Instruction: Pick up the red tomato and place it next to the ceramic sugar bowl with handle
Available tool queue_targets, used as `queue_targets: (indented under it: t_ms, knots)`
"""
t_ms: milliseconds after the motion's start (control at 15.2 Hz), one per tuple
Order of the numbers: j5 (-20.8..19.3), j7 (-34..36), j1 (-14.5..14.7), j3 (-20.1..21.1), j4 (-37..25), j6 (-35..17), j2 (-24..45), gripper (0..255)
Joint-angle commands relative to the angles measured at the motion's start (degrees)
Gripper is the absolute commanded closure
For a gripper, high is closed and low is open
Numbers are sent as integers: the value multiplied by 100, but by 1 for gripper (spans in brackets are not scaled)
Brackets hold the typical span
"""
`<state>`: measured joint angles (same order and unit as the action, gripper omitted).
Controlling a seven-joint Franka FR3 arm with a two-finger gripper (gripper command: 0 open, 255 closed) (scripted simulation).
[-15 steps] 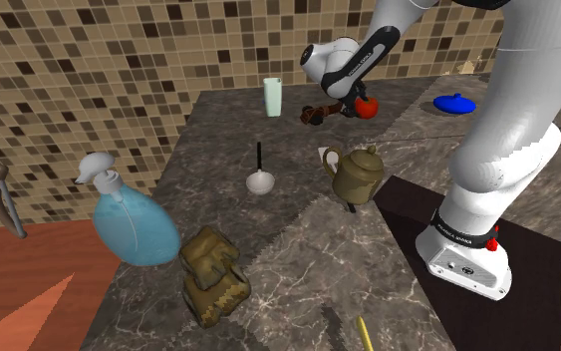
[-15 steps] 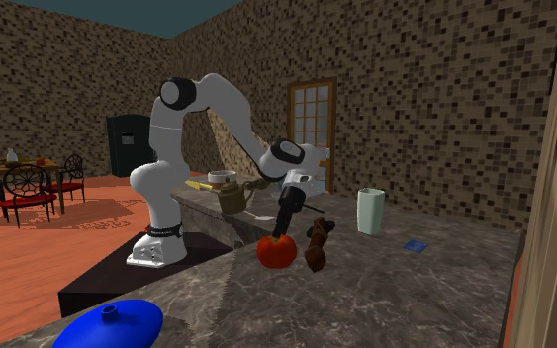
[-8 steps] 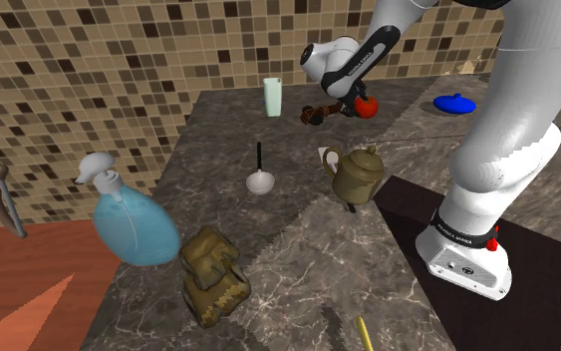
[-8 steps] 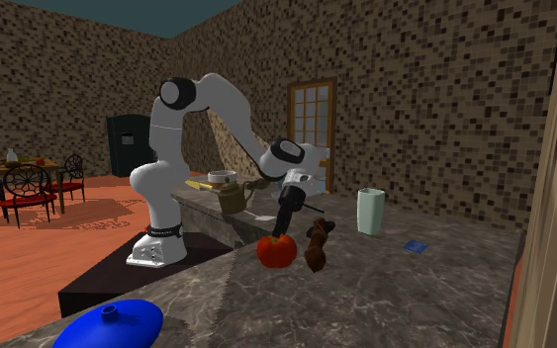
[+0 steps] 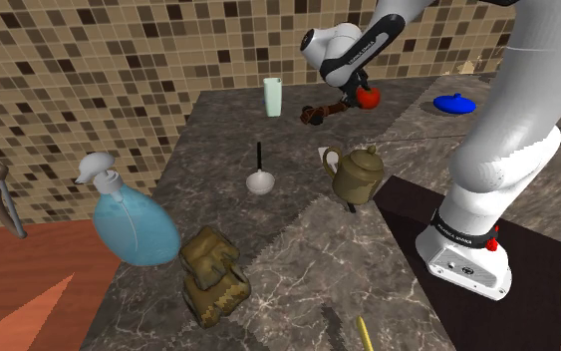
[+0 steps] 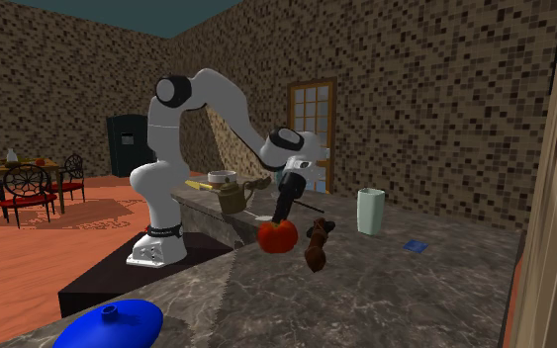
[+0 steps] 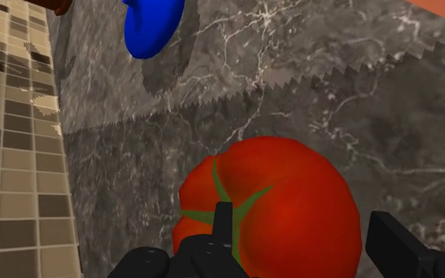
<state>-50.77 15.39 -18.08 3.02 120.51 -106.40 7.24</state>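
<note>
My black gripper (image 5: pixel 361 92) is shut on the red tomato (image 5: pixel 370 97), which hangs a little above the dark marble counter (image 5: pixel 268 229) near its far edge. In the second exterior view the tomato (image 6: pixel 277 235) dangles under the gripper (image 6: pixel 280 219), clear of the surface. From the wrist, the fingers (image 7: pixel 223 231) clasp the tomato (image 7: pixel 268 201), whose green stem star faces the camera. The sugar bowl (image 5: pixel 356 175), an olive-brown lidded pot with a handle, stands mid-counter nearer the stand, also seen as the pot (image 6: pixel 232 198).
A brown lumpy object (image 5: pixel 318 113) lies beside the tomato and a pale green cup (image 5: pixel 273 97) stands behind it. A blue lidded dish (image 5: pixel 454 103), a white plunger-like item (image 5: pixel 259 179), a blue spray bottle (image 5: pixel 134 224) and a camouflage bag (image 5: pixel 213 274) share the counter.
The gripper has risen with the tomato in it, lifting it off the counter. Nothing else has moved.
</note>
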Motion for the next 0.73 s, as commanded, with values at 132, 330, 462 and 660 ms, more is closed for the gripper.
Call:
queue_targets:
  t_ms: [132,330,462,660]
  knots:
    - [66,-196,3,8,-80,162,-167,255]
    - [115,-342,10,16,-163,295,-278,255]
    - [145,-438,15,22,-224,385,-348,255]
    - [188,-582,23,30,-324,522,-444,255]
